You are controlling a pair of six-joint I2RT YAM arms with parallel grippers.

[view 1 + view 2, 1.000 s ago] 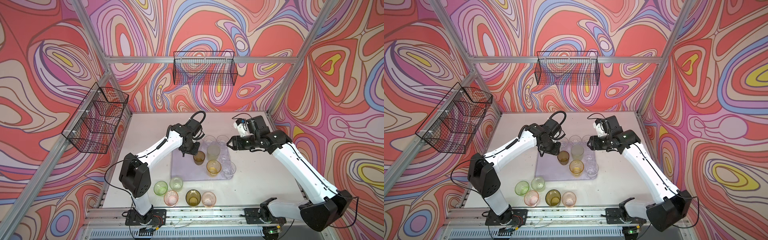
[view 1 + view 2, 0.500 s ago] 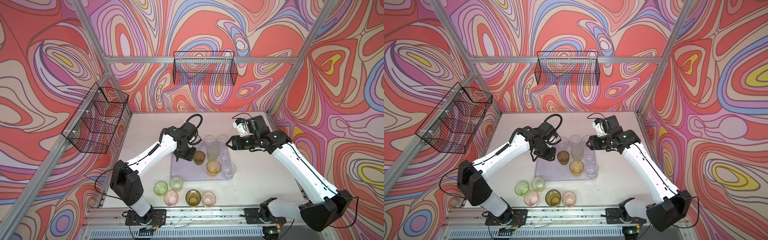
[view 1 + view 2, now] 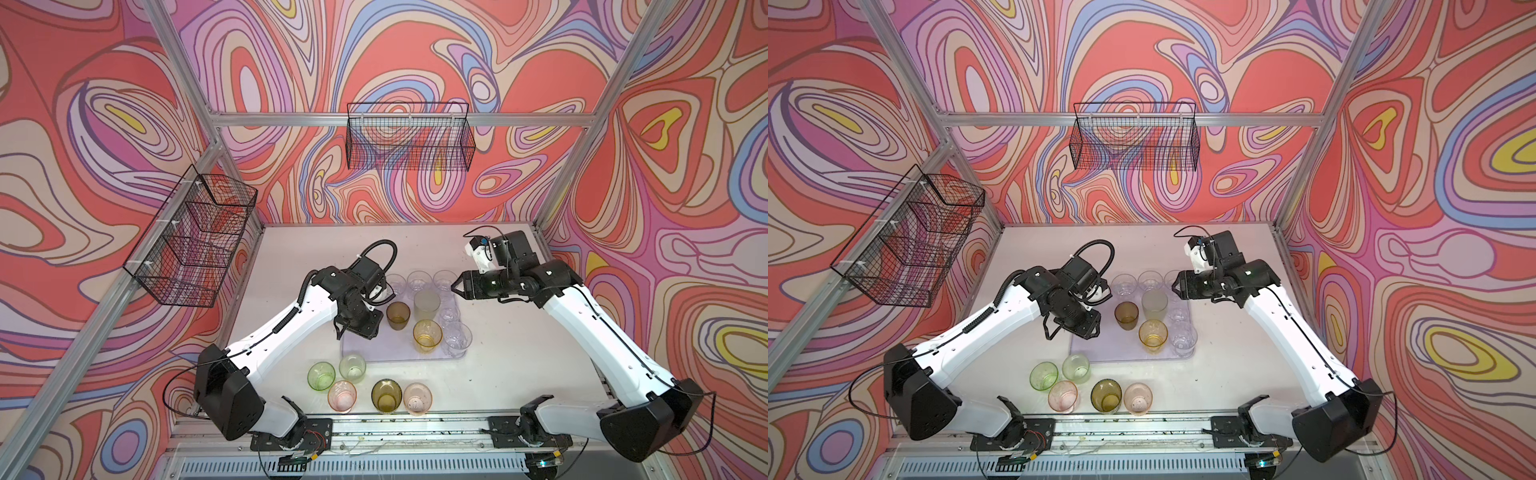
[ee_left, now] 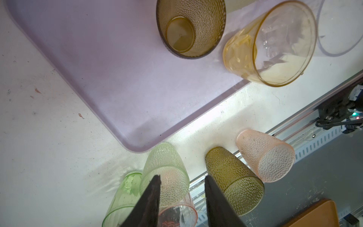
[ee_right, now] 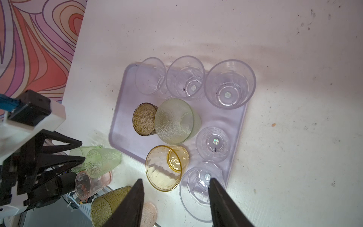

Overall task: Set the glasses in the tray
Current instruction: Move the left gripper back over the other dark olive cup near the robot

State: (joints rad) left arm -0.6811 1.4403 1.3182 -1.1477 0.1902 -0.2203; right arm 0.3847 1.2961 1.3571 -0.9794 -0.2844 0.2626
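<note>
left gripper point(image 4: 182, 177): jaws part open, empty, over left edge of tray point(image 3: 386, 349)
loose glasses point(image 3: 386, 396): five on table just in front of tray, upright, mouths up
tray: flat; eight more standing inside, axes vertical
right gripper point(image 5: 176, 180): jaws roughly half open, empty, by tray's far-right corner

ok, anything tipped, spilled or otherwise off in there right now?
Nothing tipped or spilled. The glasses all stand upright, eight in the tray, five on the table just outside it. Only oddities: dark specks inside one pink glass and an orange crumb on the table.
</note>
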